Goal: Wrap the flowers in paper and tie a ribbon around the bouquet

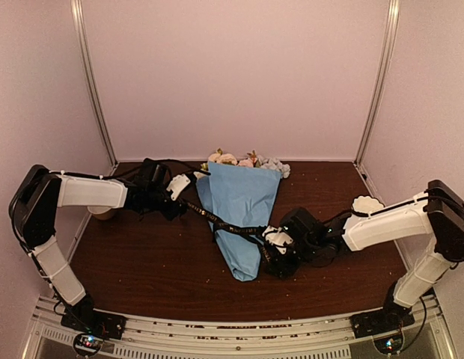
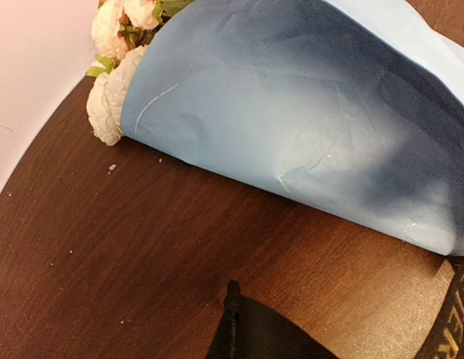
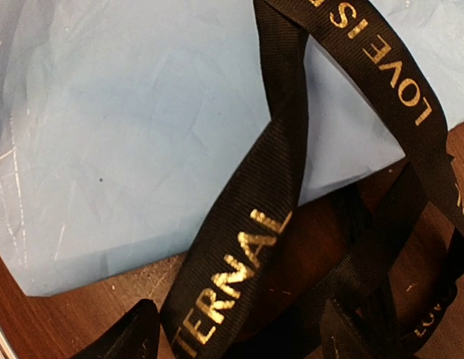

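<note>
Nearest, ribbon (image 3: 239, 247) loops hide whether the jaws of the right gripper (image 1: 271, 243) are apart; beyond, this limp, slippery ribbon, likely best pinched near its ends, crosses the crushable bouquet (image 1: 239, 198) on the surface (image 1: 150, 262) to the left gripper (image 1: 182, 196), jaws clamped on it.

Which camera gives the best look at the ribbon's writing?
The right wrist view: the ribbon is close up, gold letters readable. From the top view it is a thin black band crossing the bouquet; the left wrist view catches only a corner sliver.
</note>
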